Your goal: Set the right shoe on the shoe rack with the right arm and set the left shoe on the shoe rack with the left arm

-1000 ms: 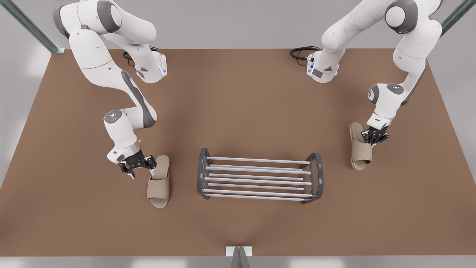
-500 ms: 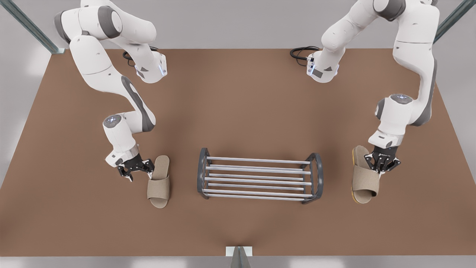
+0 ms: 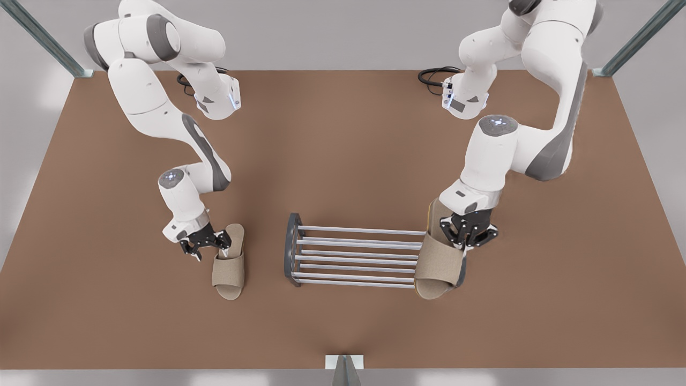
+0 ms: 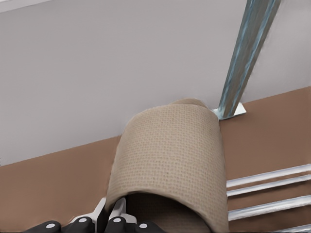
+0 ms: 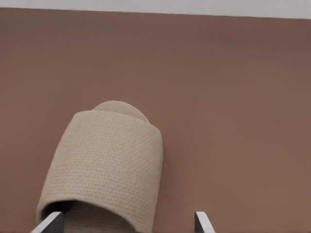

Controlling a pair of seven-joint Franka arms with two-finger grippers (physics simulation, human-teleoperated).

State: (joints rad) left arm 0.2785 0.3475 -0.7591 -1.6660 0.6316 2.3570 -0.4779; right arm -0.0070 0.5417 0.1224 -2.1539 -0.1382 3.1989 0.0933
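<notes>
Left shoe (image 3: 439, 257) pinched in left gripper (image 3: 468, 234) above shoe rack (image 3: 353, 254), 3 o'clock end: lower flat. Right gripper (image 3: 206, 244) wide open, empty, at right shoe (image 3: 229, 262).

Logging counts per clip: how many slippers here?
2. The right shoe lies on the table by the open right gripper; the left shoe hangs in the left gripper over the shoe rack's end. None looks hidden.

Two beige slippers (image 3: 229, 268) (image 3: 439, 262), one shoe rack (image 3: 353, 257), two white arms (image 3: 177, 134) (image 3: 514, 145), one brown table (image 3: 343, 150).
</notes>
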